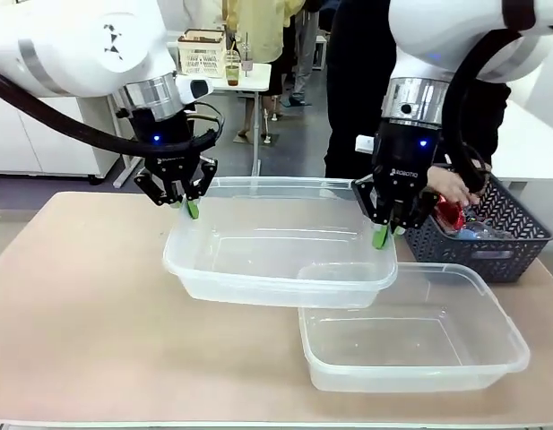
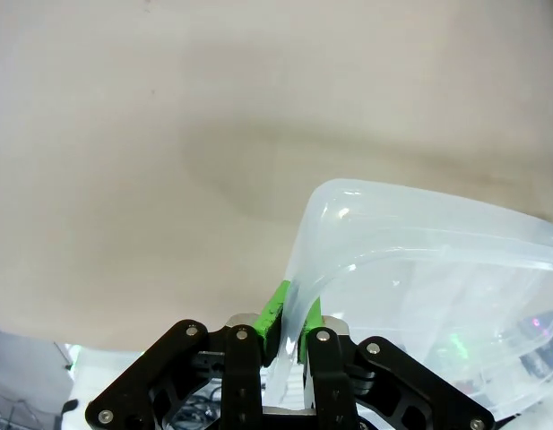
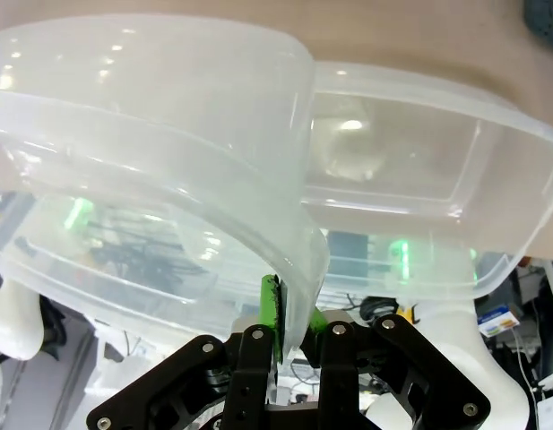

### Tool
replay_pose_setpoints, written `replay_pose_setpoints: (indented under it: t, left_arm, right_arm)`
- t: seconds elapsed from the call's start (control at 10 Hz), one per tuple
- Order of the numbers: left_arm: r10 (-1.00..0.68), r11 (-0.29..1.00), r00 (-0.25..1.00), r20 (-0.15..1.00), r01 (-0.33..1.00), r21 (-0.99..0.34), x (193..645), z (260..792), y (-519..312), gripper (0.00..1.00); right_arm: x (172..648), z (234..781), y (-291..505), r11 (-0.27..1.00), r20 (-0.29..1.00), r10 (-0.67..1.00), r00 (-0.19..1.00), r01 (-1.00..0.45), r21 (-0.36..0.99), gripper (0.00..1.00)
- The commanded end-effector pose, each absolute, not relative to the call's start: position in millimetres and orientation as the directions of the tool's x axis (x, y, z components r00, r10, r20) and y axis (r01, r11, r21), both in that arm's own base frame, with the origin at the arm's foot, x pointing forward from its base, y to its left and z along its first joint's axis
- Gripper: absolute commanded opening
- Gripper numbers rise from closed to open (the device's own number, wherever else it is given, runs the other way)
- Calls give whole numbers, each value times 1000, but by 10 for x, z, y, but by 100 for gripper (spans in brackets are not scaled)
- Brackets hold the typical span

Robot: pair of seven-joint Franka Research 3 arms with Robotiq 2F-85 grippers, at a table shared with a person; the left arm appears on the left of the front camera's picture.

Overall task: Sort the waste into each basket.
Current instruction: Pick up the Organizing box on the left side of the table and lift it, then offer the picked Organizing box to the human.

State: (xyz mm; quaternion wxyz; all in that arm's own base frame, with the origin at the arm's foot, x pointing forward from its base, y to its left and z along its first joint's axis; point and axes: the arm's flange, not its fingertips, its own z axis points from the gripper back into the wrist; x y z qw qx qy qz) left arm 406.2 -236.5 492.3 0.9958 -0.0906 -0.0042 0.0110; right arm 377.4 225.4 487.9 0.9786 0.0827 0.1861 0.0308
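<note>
Both grippers hold one clear tub (image 1: 276,260) lifted above the table. My left gripper (image 1: 191,208) is shut on its left rim and my right gripper (image 1: 381,235) on its right rim. In the left wrist view the green pads (image 2: 278,309) of the left gripper (image 2: 292,324) pinch the tub's wall (image 2: 419,260). The right gripper (image 3: 292,324) clamps the lifted tub's rim (image 3: 168,116) in its own wrist view. The second clear tub (image 1: 410,336) (image 3: 419,170) rests on the table at the front right, partly under the lifted one. A crushed red can (image 1: 449,215) lies in the dark lattice basket.
The dark grey lattice basket (image 1: 505,246) stands at the right, behind the resting tub. A person's hand (image 1: 451,185) reaches into it just beside my right gripper. The tan table (image 1: 79,296) has free room on the left and front left.
</note>
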Motion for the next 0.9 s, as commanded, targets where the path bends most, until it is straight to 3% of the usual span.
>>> replay_pose_setpoints:
  t: [0.0, 0.1, 0.2, 0.8]
  left_arm:
    - [81, 974, 997, 5, -78, -210, 4110, 5012, -2574, 7]
    - [23, 983, 1000, 6, -21, -180, 4062, 4923, -2365, 7]
    - [23, 983, 1000, 6, -21, -180, 4062, 4923, -2365, 7]
    - [23, 983, 1000, 6, -21, -180, 4062, 4923, -2365, 7]
  right_arm:
    - [3765, 4841, 2362, 956, -398, 139, 907, -17, 294, 6]
    - [3760, 4800, 2469, 966, -405, 75, 911, 35, 256, 6]
    - [3787, 4850, 2236, 981, -375, 96, 922, -24, 193, 6]
    - [3787, 4850, 2236, 981, -375, 96, 922, -24, 193, 6]
